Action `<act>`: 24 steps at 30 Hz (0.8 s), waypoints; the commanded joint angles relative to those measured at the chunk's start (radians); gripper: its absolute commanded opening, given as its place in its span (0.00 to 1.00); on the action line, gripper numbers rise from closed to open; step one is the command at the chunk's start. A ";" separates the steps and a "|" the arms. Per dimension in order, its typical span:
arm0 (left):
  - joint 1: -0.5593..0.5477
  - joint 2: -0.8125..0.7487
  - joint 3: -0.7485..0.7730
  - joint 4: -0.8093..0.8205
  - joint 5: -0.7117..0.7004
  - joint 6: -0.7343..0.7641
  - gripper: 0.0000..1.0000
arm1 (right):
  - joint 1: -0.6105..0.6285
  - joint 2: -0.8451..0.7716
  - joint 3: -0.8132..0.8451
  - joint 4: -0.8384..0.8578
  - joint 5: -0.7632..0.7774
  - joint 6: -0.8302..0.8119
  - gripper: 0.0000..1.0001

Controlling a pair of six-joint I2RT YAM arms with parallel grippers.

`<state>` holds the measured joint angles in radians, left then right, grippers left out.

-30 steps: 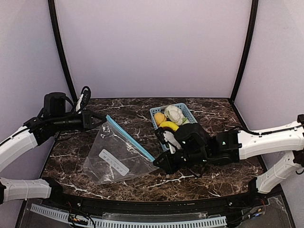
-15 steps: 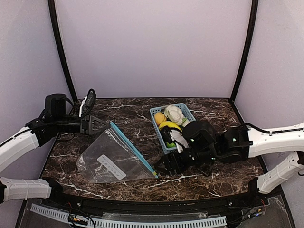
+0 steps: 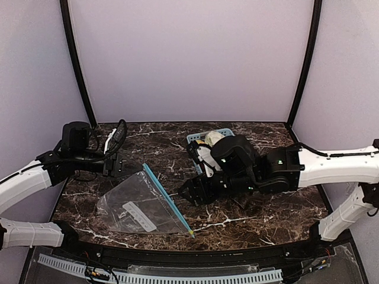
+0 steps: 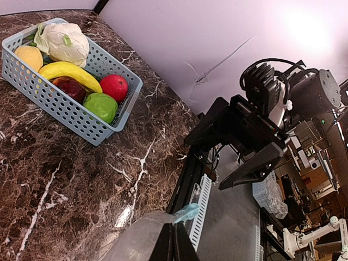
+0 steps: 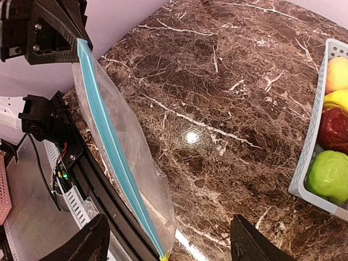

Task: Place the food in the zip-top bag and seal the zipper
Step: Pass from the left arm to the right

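Note:
The clear zip-top bag lies slack on the marble, its teal zipper running from far left to the near edge. My left gripper is shut on the bag's far corner, and in its wrist view the left gripper pinches the plastic beside the zipper's end. My right gripper hangs open just right of the bag. From its own wrist the right gripper holds nothing, and the zipper ends low between the fingers. The food sits in the basket: cauliflower, orange, banana, dark red apple, red apple, green apple.
The light blue lattice basket stands at the back middle, mostly covered by the right arm from above. Its near rim shows at the right of the right wrist view. The table's black front rail runs just past the bag's near corner.
My right gripper opened, let go of the bag's near corner and moved slightly left. The bag sagged onto the table. My left gripper carried its corner slightly right.

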<state>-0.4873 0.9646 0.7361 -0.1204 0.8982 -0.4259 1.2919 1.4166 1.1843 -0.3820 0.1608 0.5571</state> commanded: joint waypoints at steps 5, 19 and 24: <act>-0.005 -0.018 -0.030 0.021 0.011 0.004 0.01 | 0.028 0.145 0.110 0.071 0.010 -0.034 0.73; -0.005 -0.030 -0.025 0.012 0.013 0.011 0.01 | 0.025 0.231 0.184 0.069 0.039 -0.070 0.70; -0.005 -0.029 -0.020 0.013 0.016 0.012 0.01 | 0.019 0.238 0.181 0.066 0.036 -0.069 0.68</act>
<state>-0.4873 0.9474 0.7189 -0.1123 0.8989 -0.4263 1.3128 1.6363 1.3483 -0.3355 0.1841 0.4992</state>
